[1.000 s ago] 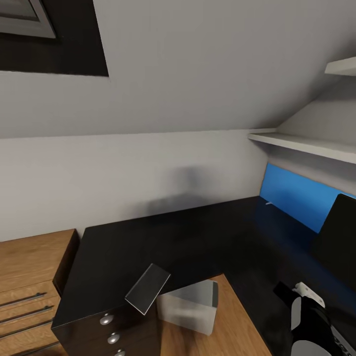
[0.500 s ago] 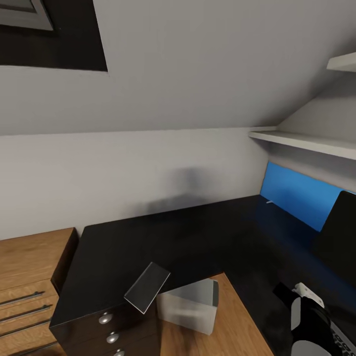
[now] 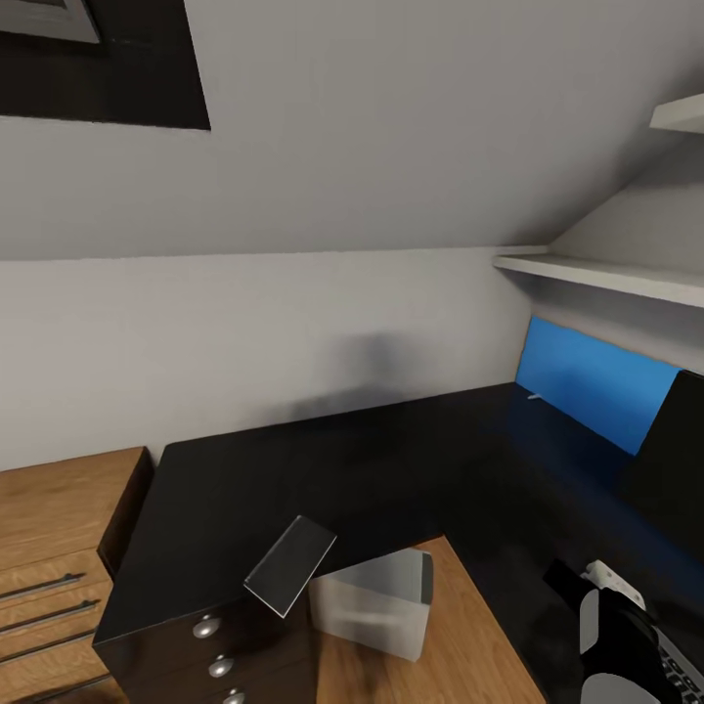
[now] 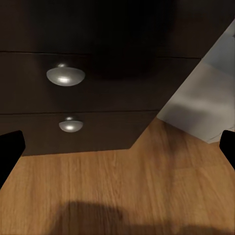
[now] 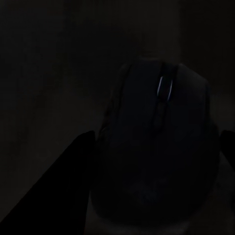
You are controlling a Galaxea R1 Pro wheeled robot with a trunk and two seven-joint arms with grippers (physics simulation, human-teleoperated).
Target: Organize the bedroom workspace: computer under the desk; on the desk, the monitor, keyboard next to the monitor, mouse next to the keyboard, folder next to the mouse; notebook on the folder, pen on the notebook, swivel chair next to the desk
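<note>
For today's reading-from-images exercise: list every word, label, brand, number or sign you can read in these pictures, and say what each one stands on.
No readable text in any view.
Keyboard, at the head view's lower right edge: pale marks on the keys, too small and blurred to read.
Mouse, right wrist view: too dark to show any marking.
Desk, its drawer knobs, the computer and the blue wall panel: plain, no lettering.

We count one desk (image 3: 323, 489) with three drawer knobs (image 3: 205, 628), one notebook (image 3: 289, 565), one computer (image 3: 376, 601), one monitor (image 3: 675, 469), one mouse (image 5: 156, 156), two shelves (image 3: 596, 274) and one wooden chest (image 3: 54, 548).
</note>
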